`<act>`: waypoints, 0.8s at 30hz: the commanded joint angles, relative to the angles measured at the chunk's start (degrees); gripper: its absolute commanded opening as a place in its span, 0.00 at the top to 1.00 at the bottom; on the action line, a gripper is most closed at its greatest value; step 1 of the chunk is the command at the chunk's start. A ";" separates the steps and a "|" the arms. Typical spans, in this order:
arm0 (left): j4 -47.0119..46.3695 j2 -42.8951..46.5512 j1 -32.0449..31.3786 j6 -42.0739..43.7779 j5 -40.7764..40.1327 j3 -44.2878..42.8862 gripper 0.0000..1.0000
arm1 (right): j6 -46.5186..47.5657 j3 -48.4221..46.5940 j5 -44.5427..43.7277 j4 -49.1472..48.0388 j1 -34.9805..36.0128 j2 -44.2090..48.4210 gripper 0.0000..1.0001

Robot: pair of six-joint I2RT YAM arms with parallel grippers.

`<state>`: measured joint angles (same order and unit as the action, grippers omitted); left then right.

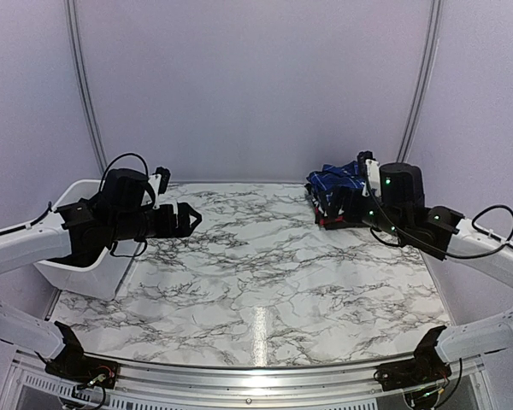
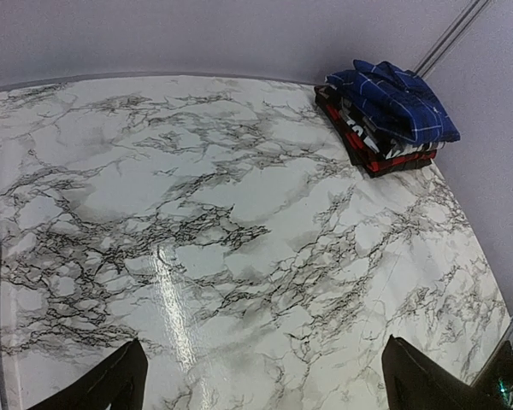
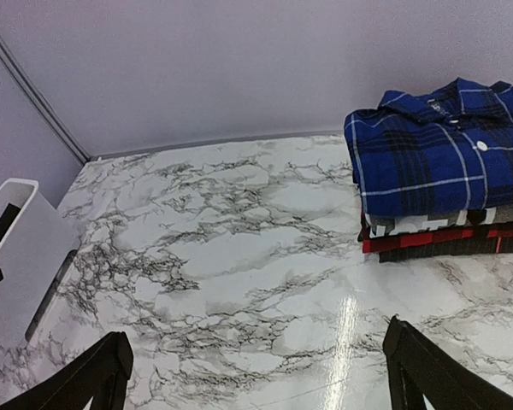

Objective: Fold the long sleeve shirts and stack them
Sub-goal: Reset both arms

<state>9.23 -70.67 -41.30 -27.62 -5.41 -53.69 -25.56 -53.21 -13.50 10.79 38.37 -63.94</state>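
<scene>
The stack of long sleeve shirts [image 1: 336,191] sits at the table's [image 1: 256,282] two o'clock corner, so the folding looks finished and what is left is probably a clean retreat. The right gripper [image 3: 258,329] hangs just beside the pile, jaws spread wide and empty; it should lift away without brushing the edges. The left gripper [image 2: 263,342], equally wide and empty, hovers at nine o'clock by the white tub [image 1: 79,260]. The blue shirt [image 3: 436,162] lies on top, collar up, over the black-and-white shirt [image 3: 410,224] and the red-and-black shirt [image 3: 445,242], edges roughly flush.
</scene>
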 commanded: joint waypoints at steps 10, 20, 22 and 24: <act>-4.66 3.60 -0.10 0.52 -4.13 2.33 0.01 | 1.93 -4.62 -1.56 5.78 0.28 -1.86 0.01; -4.49 4.43 -0.08 1.14 -4.92 2.45 0.01 | 2.30 -3.68 0.03 4.16 0.19 -0.94 0.01; -4.49 4.41 -0.09 1.24 -4.98 2.37 0.01 | 2.14 -4.01 0.05 4.50 0.12 -0.98 0.02; -4.49 4.40 -0.05 1.33 -5.05 2.36 0.01 | 2.14 -4.42 0.07 5.07 0.12 -1.09 0.02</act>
<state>6.17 -67.37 -41.30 -27.55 -9.54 -51.46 -23.59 -55.61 -13.78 16.32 38.37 -66.15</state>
